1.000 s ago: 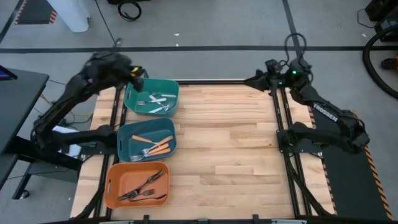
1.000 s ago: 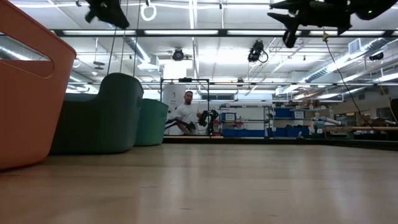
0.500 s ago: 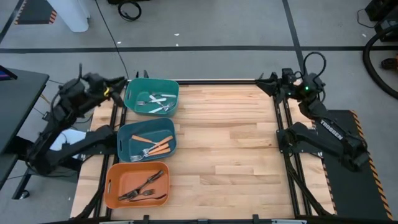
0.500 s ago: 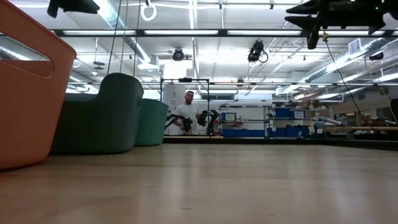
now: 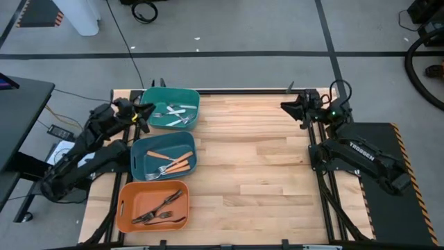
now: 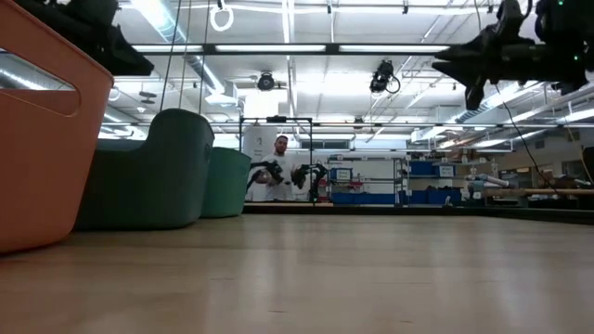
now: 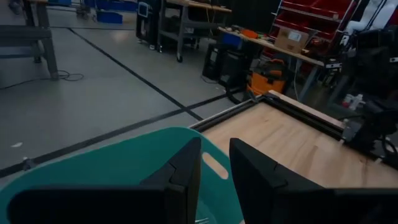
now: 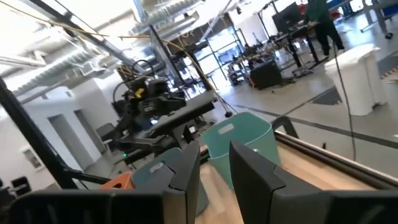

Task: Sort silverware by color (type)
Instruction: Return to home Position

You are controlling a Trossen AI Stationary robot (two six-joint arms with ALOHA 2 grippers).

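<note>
Three bins (image 5: 164, 158) of sorted silverware (image 5: 171, 164) at table's (image 5: 250, 167) left edge, nothing loose left; left end effector (image 5: 143, 111) and right end effector (image 5: 288, 105) slightly parted, empty.

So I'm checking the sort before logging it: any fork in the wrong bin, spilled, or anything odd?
Nothing stands out. The green bin holds white forks, the blue bin orange-handled forks, the orange bin black forks. None lies on the table.

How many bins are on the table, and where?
3, in a column along the table's left edge: a green bin at the far end, a blue bin in the middle, an orange bin nearest. All hold forks.
</note>
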